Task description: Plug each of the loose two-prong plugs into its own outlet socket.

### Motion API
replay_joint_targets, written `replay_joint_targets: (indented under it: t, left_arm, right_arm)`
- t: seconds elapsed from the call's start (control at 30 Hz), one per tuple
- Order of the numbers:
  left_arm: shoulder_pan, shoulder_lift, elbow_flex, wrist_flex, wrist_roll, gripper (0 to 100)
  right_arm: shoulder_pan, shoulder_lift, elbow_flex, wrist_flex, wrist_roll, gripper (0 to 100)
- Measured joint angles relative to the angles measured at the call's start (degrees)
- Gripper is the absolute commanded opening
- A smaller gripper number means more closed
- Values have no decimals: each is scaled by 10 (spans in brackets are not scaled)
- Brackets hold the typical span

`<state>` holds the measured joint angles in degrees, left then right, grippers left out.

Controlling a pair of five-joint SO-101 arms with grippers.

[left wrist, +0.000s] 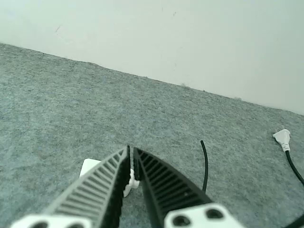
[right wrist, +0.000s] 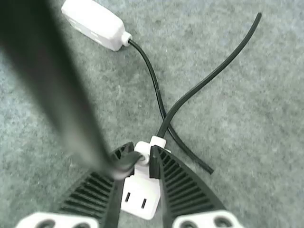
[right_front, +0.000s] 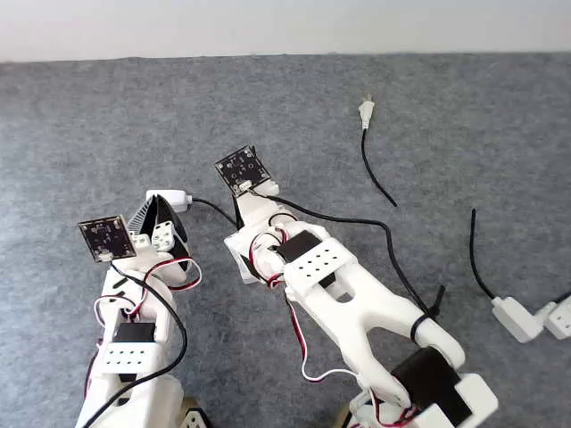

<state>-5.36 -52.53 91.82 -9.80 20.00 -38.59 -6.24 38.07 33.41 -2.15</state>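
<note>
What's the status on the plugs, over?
Left gripper shut on white block. Right gripper shut on socket. Plug loose, far off. Cords crossed by socket.

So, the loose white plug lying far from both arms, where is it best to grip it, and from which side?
Probably the plug by its white body, pinched across the sides from above: it lies flat, prongs toward the wall, cord trailing the opposite way.
</note>
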Motion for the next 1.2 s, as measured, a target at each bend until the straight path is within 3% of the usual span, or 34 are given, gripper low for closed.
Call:
replay_joint_targets:
  t: [0.6, 0.83, 1.2]
  left_arm:
    - [0, 0, 7, 0, 0, 12]
    - [0, 0, 8, 0, 0, 12]
    - [0, -24, 21, 0, 0, 12]
  right_arm:
    - [0, 22, -42, 90, 68, 8]
    - [0, 86, -121, 166, 71, 9]
    - [0, 89, -127, 181, 75, 11]
